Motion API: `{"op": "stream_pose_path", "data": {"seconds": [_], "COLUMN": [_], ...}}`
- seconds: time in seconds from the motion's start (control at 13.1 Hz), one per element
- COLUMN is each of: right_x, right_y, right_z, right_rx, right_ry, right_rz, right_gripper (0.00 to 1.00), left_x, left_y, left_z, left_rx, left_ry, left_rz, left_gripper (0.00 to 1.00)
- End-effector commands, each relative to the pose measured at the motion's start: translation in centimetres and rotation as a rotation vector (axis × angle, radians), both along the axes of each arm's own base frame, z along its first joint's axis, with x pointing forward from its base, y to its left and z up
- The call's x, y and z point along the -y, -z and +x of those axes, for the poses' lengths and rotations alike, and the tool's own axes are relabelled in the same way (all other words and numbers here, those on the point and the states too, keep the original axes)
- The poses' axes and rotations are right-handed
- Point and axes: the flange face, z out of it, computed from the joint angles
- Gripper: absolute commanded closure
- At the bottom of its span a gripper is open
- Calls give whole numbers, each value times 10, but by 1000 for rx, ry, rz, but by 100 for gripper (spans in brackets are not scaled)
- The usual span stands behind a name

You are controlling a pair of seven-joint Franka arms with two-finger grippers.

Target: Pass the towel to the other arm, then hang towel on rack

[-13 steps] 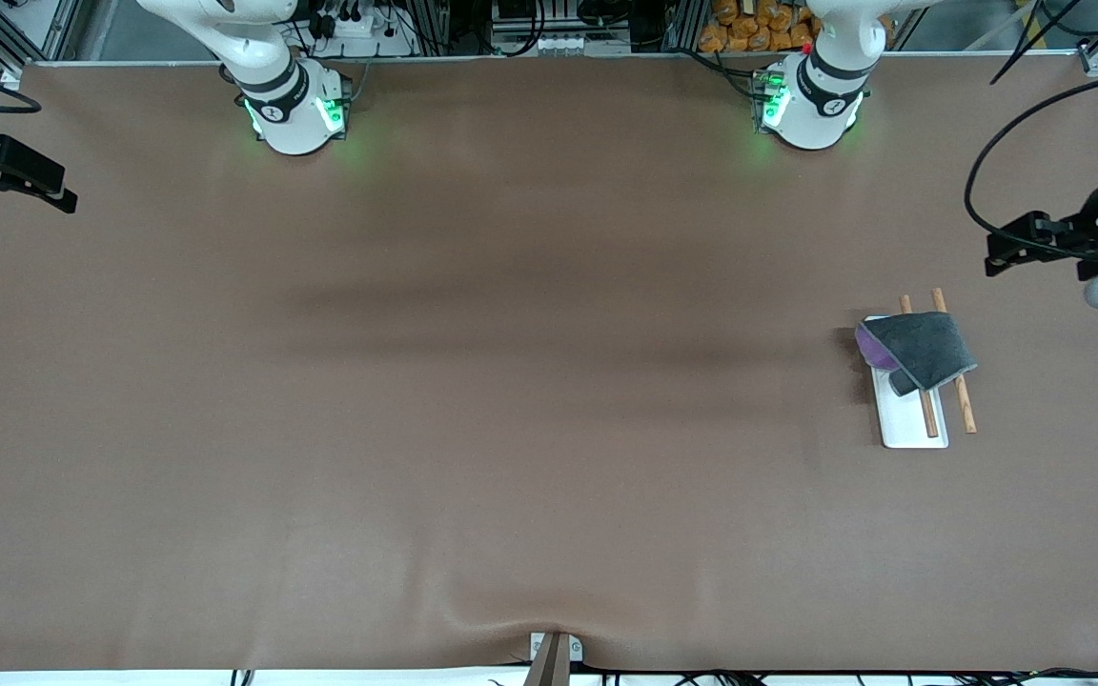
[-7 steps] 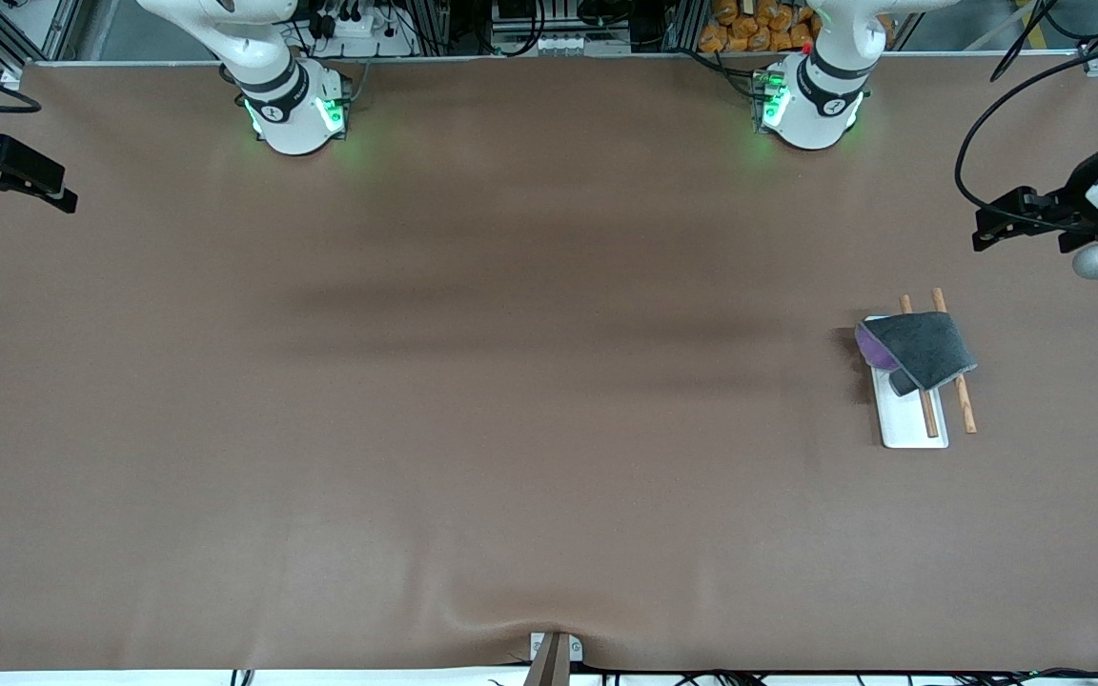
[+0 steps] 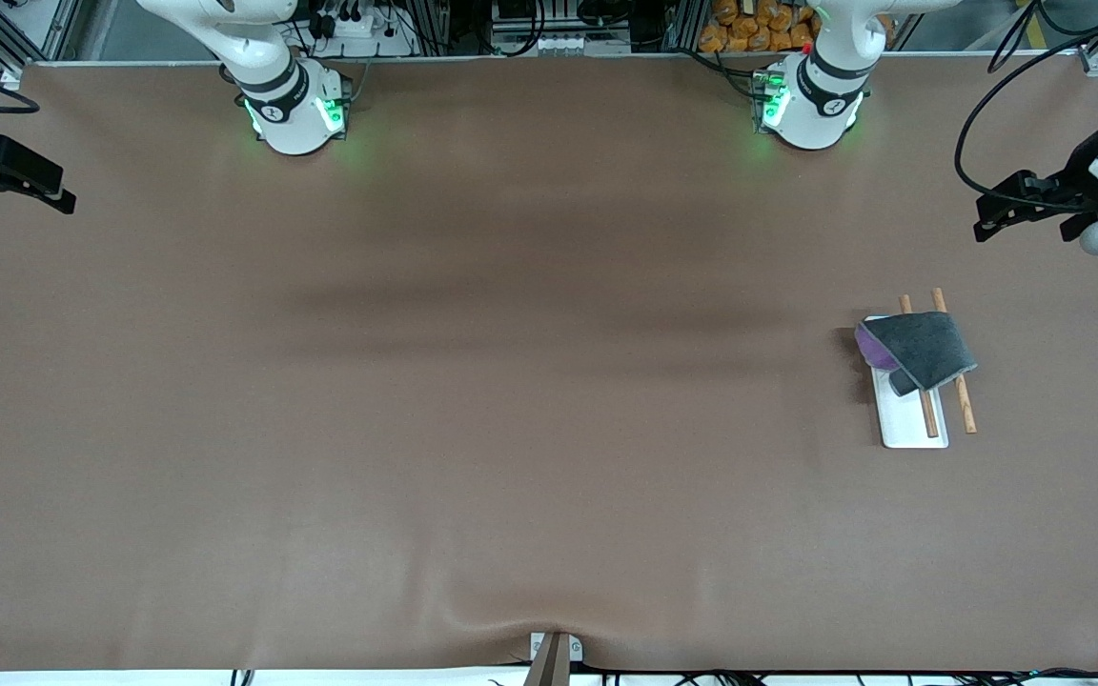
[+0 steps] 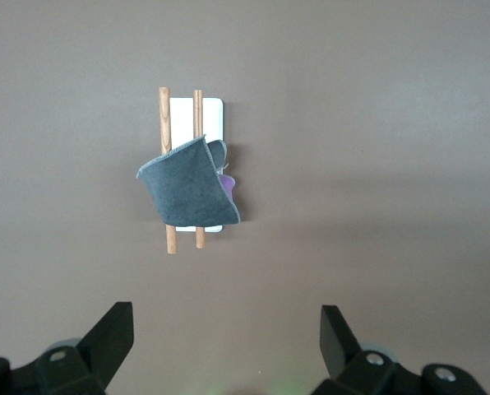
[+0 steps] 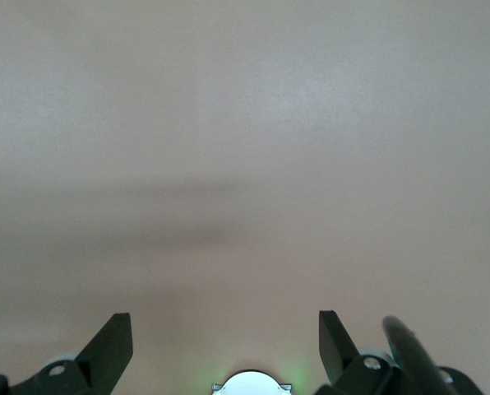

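The dark grey towel [image 3: 921, 351] lies draped across the two brown rods of the rack [image 3: 909, 433], a purple fold showing at one side. The rack stands on its white base plate at the left arm's end of the table. My left gripper [image 3: 1026, 214] hangs open and empty in the air at that end of the table, apart from the rack. Its wrist view shows the towel [image 4: 191, 185] and the rack [image 4: 213, 111] well away from the open left gripper [image 4: 226, 321]. My right gripper [image 3: 20, 191] waits open at the right arm's end of the table, and the right gripper [image 5: 224, 325] has only bare table below it.
A brown mat [image 3: 511, 429] covers the whole table. The two arm bases [image 3: 296, 110] [image 3: 811, 105] stand along the edge farthest from the front camera. A small clamp [image 3: 554, 653] sits at the nearest edge.
The left gripper has drifted away from the rack toward the robots' edge of the table. Towel, rack and right arm have stayed where they were.
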Motion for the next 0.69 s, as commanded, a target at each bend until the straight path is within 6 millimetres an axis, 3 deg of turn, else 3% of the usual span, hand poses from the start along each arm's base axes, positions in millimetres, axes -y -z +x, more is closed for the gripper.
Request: {"op": "stream_pose_path", "data": {"seconds": [0.0,0.31,0.61], "right_x": [-1,-2,-2], "right_y": [-3,-3,-3], "right_z": [-1,-1,-1], "right_rx": [5,3,3], "right_ry": [13,10,10], "right_rz": [9,10,10], "right_gripper": [0,0,0], "left_x": [-1,16,19], "left_y": [-16,-19,-30], "left_z": [2,-2,-3], "left_rx": [38,17,31], "left_ry": [-25,6,14], "left_rz": [12,16,40], "left_gripper": [0,0,0]}}
